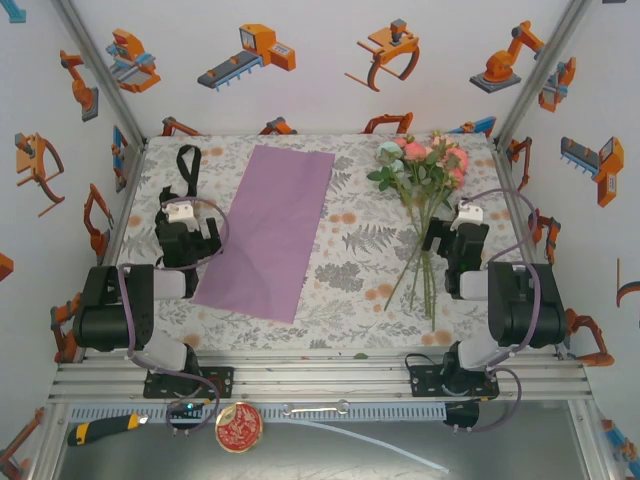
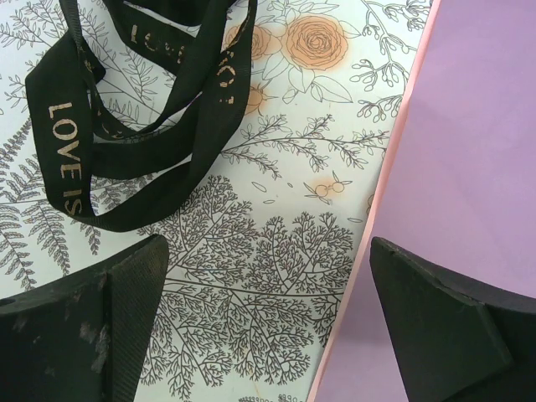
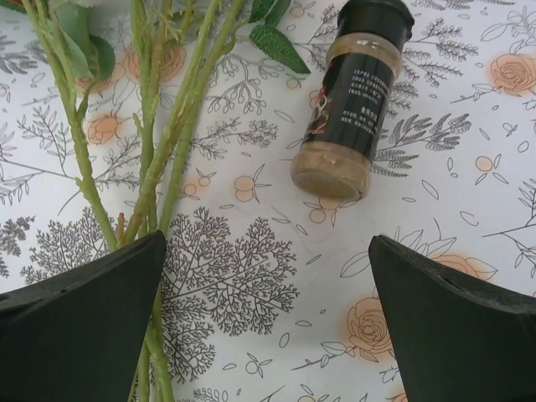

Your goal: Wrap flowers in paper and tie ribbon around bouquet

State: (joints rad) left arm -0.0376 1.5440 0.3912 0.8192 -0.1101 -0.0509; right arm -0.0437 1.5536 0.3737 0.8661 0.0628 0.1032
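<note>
Far left on my overhead feed, the ribbon (image 1: 187, 165) lies in a loose black heap on the tablecloth (image 1: 350, 250), near the far-left corner. The left wrist camera adds what the overhead cannot resolve: the ribbon (image 2: 126, 159) is looped over itself, with pale lettering reading "LOVE IS" on one strand.

The left gripper (image 1: 188, 228) sits just on the near side of that heap. Through its own camera the left gripper (image 2: 268, 276) has its jaws spread wide with nothing between them. One finger is over bare cloth and the other over the paper's edge. I cannot tell whether either touches down.

Next comes the paper (image 1: 265, 230), flat and lilac side up, slanting from the far middle toward the near left. Close up, the paper (image 2: 469, 126) shows a thin pink line along its border.

Right of centre the flowers (image 1: 425, 200) lie loose on the cloth, well apart from the sheet. Their pink, white and pale blue heads point to the far edge and their stems fan toward me.

The right gripper (image 1: 455, 235) is just beside those stems. Its wrist view shows the right gripper (image 3: 268, 276) gaping wide and empty. The flowers' green stems (image 3: 167, 126) run under its left-hand finger. That view also picks up a small dark-capped jar (image 3: 352, 92) lying on its side, close to the stems but apart from them.
</note>
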